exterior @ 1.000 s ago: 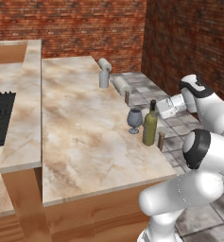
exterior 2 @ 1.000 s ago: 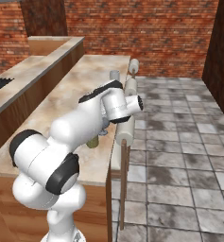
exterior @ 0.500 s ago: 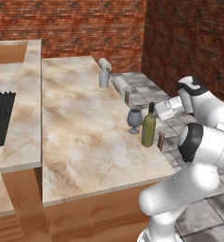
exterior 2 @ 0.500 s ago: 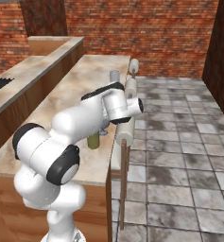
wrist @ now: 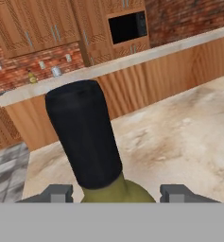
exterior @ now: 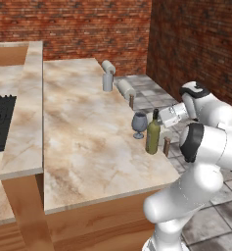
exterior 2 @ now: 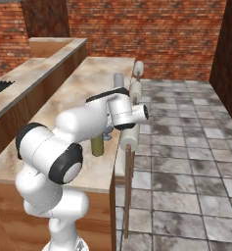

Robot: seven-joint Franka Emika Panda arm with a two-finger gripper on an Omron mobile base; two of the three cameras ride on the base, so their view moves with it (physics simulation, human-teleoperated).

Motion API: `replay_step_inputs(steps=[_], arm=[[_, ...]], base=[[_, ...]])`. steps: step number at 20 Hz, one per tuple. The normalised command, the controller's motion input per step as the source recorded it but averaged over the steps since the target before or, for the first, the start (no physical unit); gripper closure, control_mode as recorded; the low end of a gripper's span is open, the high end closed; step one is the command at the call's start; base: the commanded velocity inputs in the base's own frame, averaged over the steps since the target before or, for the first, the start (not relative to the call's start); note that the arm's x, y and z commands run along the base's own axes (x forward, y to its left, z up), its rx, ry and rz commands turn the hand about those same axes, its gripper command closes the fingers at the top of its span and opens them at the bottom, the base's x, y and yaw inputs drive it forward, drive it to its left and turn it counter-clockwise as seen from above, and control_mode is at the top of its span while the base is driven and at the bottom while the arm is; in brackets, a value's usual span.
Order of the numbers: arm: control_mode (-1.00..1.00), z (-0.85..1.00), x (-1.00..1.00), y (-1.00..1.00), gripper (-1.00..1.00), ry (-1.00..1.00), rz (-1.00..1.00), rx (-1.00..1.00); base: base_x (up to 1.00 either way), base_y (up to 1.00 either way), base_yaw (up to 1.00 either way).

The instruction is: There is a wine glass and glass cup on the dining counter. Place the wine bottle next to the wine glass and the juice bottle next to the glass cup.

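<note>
On the dining counter [exterior: 88,147], near its front edge, the wine bottle [exterior: 153,137] is standing upright just beside the wine glass [exterior: 139,124].

Reaching in from the floor side, the gripper [wrist: 117,193] is facing the bottle's dark neck, fingertips [wrist: 56,192] standing apart on either side; whether they are gripping it, I cannot tell.

No lettering, label, brand, number or sign can be read anywhere. The wine bottle [exterior: 152,138] carries no legible mark on its olive-green body.
</note>
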Motion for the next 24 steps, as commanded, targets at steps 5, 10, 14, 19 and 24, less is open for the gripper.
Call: replay_step_inputs(steps=[5, 10, 14, 19, 24], arm=[[-1.0, -0.09, 0.1, 0.0, 1.0, 0.0, 0.02, 0.0], [-1.0, -0.01, 0.13, 0.0, 1.0, 0.0, 0.02, 0.0], [-1.0, 0.0, 0.16, 0.0, 1.0, 0.0, 0.03, 0.0], [-1.0, -0.03, 0.11, -0.01, 1.0, 0.0, 0.03, 0.0], [-1.0, -0.21, 0.0, -0.01, 1.0, 0.0, 0.01, 0.0]], base=[[0.0, 0.0, 0.0], [0.0, 0.0, 0.0], [0.0, 0.0, 0.0], [0.0, 0.0, 0.0], [0.0, 0.0, 0.0]])
